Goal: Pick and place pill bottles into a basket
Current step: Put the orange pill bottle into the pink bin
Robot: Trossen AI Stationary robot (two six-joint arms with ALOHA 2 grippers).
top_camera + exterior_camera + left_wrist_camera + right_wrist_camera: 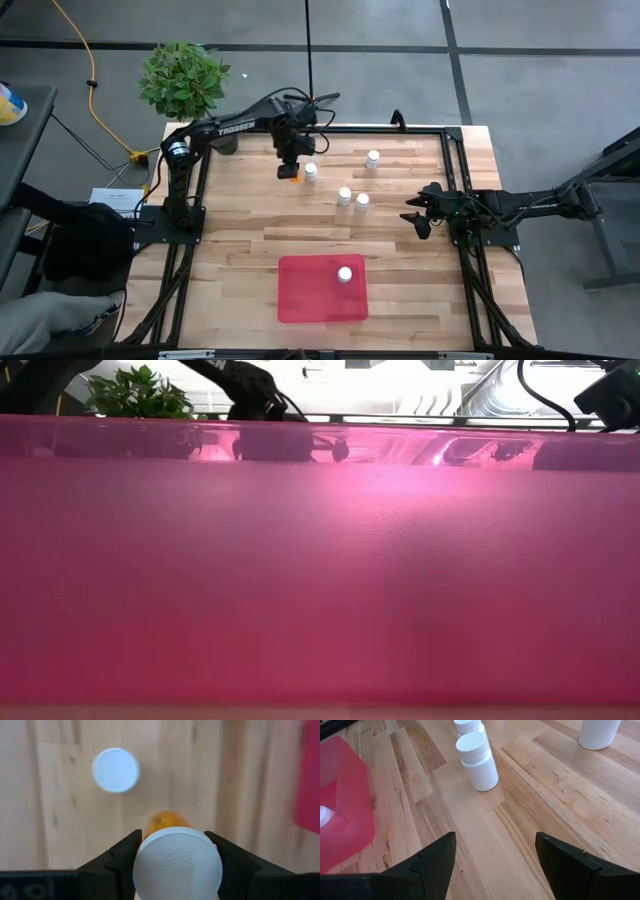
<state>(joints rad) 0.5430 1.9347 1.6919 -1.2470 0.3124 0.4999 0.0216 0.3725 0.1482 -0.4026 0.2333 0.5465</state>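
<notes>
Looks like a robotics lab or test bay, not anyone's home. The butcher-block table (400,215) has a black metal frame (455,135) bolted round it, sitting on a bare grey concrete floor (540,90) with dark seams. A yellow cable (95,100) snakes across the floor at upper left, beside a potted plant (184,80). Papers (112,200) lie at the left edge.
</notes>
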